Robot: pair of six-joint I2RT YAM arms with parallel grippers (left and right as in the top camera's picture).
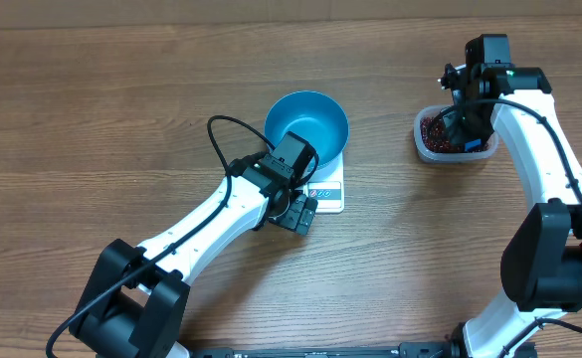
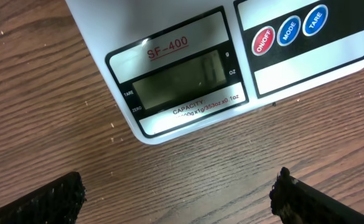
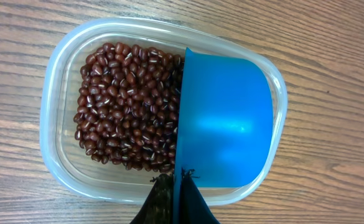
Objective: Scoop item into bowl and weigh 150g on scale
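The blue bowl point(image 1: 305, 127) stands on the white scale point(image 1: 328, 189), and I see no beans inside it. In the left wrist view the scale point(image 2: 188, 81) has a blank display. My left gripper point(image 1: 295, 214) hovers open just in front of the scale point(image 2: 178, 199), with nothing but bare wood between its fingers point(image 2: 51, 202). Dark red-brown beans point(image 3: 126, 106) fill the left part of a clear tub point(image 3: 51, 118). My right gripper point(image 3: 180, 186) is shut on the handle of a blue scoop point(image 3: 222, 121), which sits in the tub's right part beside the beans.
The clear tub point(image 1: 455, 134) stands at the back right, about a hand's width from the scale. My left arm point(image 1: 201, 229) runs diagonally from the near left to the scale. My right arm point(image 1: 549, 159) comes along the right edge.
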